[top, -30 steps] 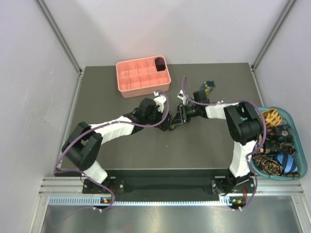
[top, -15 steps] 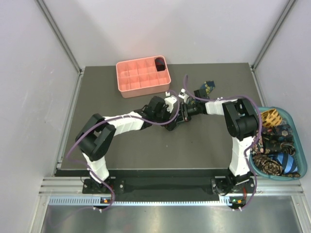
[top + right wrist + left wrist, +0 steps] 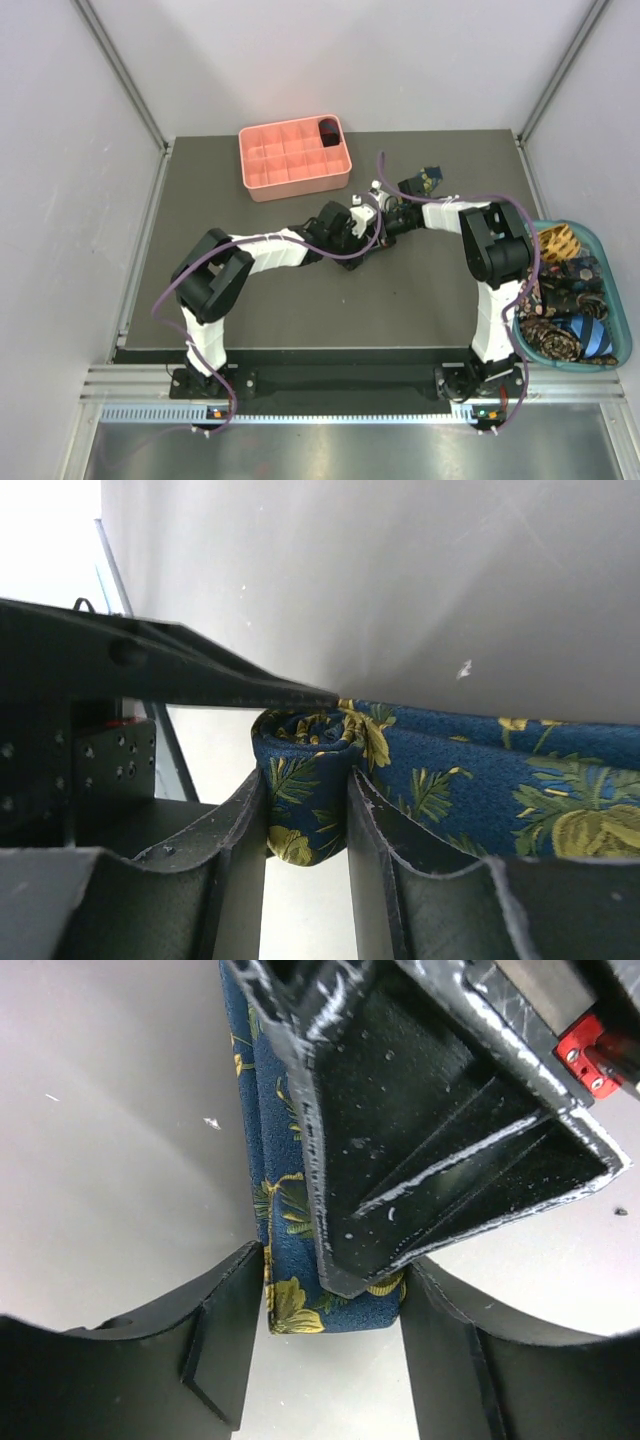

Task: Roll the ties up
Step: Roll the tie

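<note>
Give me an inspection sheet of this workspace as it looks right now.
Surface: dark table, matte top.
Job's things: navy floral tie partly rolled mid-table; dark coil in pink tray; more ties in teal basket.
Clutter: nothing seen.
Grippers: right gripper clamped on the tie's rolled end; left gripper fingers either side of the tie, grip unclear.
Cables: purple cables looped along both arms.
Surroundings: pale walls, metal rail in front.
</note>
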`<act>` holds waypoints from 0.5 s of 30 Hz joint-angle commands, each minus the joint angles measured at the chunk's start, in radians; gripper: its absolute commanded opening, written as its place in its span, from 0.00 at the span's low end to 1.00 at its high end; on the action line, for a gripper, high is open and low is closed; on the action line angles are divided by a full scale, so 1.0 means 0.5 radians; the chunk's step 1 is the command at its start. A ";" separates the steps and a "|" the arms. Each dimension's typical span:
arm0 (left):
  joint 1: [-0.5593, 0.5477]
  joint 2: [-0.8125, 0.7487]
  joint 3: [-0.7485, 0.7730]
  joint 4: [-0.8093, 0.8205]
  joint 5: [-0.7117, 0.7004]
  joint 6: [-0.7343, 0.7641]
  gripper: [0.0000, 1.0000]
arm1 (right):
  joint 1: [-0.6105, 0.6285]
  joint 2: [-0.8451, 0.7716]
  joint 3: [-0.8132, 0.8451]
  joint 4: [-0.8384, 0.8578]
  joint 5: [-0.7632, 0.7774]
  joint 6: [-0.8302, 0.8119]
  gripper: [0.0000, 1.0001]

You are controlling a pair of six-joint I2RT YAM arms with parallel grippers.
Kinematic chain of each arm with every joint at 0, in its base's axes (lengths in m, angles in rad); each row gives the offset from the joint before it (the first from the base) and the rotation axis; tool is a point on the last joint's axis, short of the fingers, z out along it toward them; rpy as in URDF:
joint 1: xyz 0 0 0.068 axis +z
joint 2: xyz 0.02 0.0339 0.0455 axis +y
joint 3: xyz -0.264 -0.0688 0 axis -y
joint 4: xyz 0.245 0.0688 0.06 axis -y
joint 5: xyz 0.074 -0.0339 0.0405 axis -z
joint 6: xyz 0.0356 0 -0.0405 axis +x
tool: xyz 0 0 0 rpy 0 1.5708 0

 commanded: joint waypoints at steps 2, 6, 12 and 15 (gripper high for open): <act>-0.022 0.039 0.085 -0.057 -0.039 0.033 0.58 | -0.039 0.089 0.030 -0.149 0.446 -0.192 0.04; -0.034 0.054 0.107 -0.103 -0.064 0.033 0.49 | -0.036 0.089 0.039 -0.183 0.508 -0.204 0.04; -0.062 0.036 0.110 -0.204 -0.125 -0.004 0.40 | 0.004 0.089 0.018 -0.189 0.526 -0.204 0.04; -0.065 -0.007 0.082 -0.250 -0.140 -0.034 0.37 | 0.050 0.086 -0.004 -0.183 0.523 -0.207 0.04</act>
